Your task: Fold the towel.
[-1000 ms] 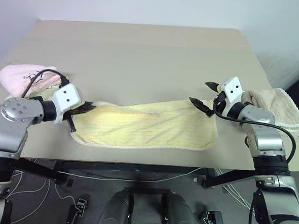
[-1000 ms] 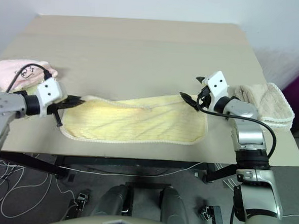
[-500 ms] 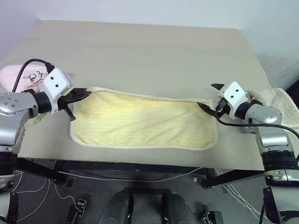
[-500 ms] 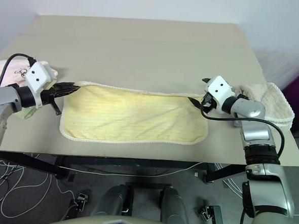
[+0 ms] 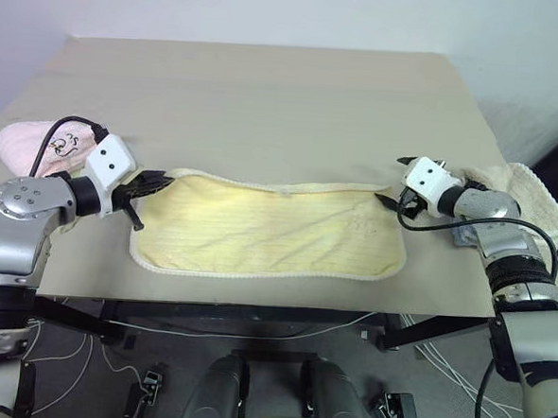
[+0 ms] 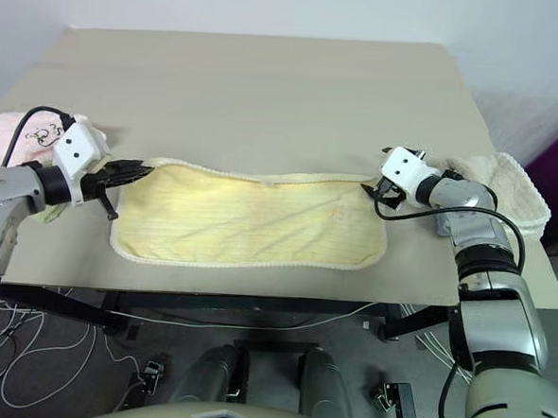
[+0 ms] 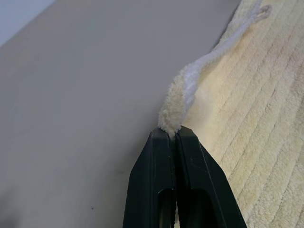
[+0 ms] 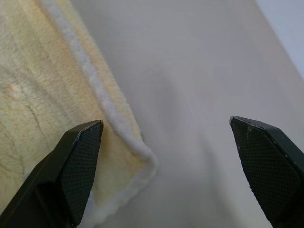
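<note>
Pale yellow terry cloth, edged in cream-white piping, made up the towel [image 5: 268, 229], which lay spread flat along the near part of the desk [image 5: 266, 104], long side running left to right between the two arms. The pile looked soft and ribbed; I judged the piece light, limp and unlikely to slip, and likely to sag and crease wherever it was left unsupported. The piped corners appeared the soundest places to take hold, since the thicker hem gives a firm ridge to pinch. The left hand [image 7: 173, 135] was pressed together on the piping at the towel's far left corner, a short tuft of white edging standing up out of the tips. The right hand [image 8: 166, 152] was spread wide, its fingers [image 8: 78, 161] straddling the far right corner without touching it; that corner lay flat on the desk, slightly rolled at the hem. A fold, in my judgement, would call for both far corners to be held and carried evenly toward the near edge. A pink towel [image 5: 32, 147] lay beside the left arm, bearing a dark embroidered mark too small to read. A beige folded towel [image 5: 531, 201] sat at the right edge. No brand, label or legible writing was found on the yellow towel.
</note>
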Available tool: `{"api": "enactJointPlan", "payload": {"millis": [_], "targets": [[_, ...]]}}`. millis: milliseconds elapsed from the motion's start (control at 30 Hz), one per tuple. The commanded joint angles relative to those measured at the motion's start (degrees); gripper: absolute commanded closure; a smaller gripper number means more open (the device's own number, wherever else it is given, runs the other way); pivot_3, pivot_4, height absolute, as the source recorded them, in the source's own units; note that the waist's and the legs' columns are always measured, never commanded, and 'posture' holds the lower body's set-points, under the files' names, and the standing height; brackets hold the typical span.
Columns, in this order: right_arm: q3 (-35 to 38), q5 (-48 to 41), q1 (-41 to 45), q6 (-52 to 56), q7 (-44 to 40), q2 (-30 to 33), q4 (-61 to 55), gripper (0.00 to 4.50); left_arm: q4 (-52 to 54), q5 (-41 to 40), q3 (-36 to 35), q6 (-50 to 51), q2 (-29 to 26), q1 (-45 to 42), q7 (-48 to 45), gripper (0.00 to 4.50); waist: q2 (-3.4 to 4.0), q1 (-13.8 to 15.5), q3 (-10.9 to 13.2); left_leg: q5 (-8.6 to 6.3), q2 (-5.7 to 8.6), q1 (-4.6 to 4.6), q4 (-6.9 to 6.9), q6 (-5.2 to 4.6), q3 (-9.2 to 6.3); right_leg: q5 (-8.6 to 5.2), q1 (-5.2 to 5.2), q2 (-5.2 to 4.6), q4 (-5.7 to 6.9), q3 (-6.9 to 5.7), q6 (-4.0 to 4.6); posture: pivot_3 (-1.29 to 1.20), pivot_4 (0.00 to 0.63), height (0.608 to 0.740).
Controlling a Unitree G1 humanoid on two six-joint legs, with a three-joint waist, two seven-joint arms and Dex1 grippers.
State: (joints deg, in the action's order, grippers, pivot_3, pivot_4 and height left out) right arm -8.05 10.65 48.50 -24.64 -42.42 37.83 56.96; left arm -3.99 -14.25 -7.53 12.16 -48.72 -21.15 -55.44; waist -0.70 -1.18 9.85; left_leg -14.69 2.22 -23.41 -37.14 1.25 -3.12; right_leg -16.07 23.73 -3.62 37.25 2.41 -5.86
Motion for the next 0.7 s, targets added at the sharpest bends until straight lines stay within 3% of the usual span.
{"api": "enactJointPlan", "payload": {"millis": [33, 167, 567, 700], "targets": [[-1.3, 2.0, 3.2, -3.1, 0.7, -0.5, 3.5, 0.0, 2.3, -0.5, -1.3, -0.5, -0.6, 0.7, 0.0, 4.45, 0.0, 0.0, 0.0, 0.0, 0.0, 0.0, 0.0, 0.0, 0.0, 0.0, 0.0, 0.0, 0.0, 0.0, 0.0, 0.0, 0.15, 0.74], [-2.5, 3.7, 4.9, -5.1, 1.0, -0.5, 6.0, 0.53, 3.2, -0.6, -2.1, -0.2, -0.9, 1.7, 0.6, 4.5, 0.0, 0.0, 0.0, 0.0, 0.0, 0.0, 0.0, 0.01, 0.0, 0.0, 0.0, 0.0, 0.0, 0.0, 0.0, 0.0, 0.15, 0.74], [-3.1, 4.7, 5.8, -7.8, 0.0, 0.6, 7.1, 4.48, 3.9, -0.7, -2.8, -0.2, -0.8, 3.0, 1.6, 4.5, 0.0, 0.0, 0.0, 0.0, 0.0, 0.0, 0.0, 0.01, -0.01, 0.0, 0.0, 0.0, 0.01, 0.0, 0.0, 0.0, 0.15, 0.74], [-3.5, 6.0, 5.7, -8.7, 2.7, 1.5, 6.6, 4.48, 3.4, -0.6, -2.6, -0.6, -0.4, 2.9, 1.9, 4.5, 0.0, 0.0, 0.0, 0.0, 0.0, 0.0, 0.0, 0.01, 0.0, 0.0, 0.0, 0.0, 0.0, 0.01, 0.0, 0.0, 0.15, 0.74]]}}
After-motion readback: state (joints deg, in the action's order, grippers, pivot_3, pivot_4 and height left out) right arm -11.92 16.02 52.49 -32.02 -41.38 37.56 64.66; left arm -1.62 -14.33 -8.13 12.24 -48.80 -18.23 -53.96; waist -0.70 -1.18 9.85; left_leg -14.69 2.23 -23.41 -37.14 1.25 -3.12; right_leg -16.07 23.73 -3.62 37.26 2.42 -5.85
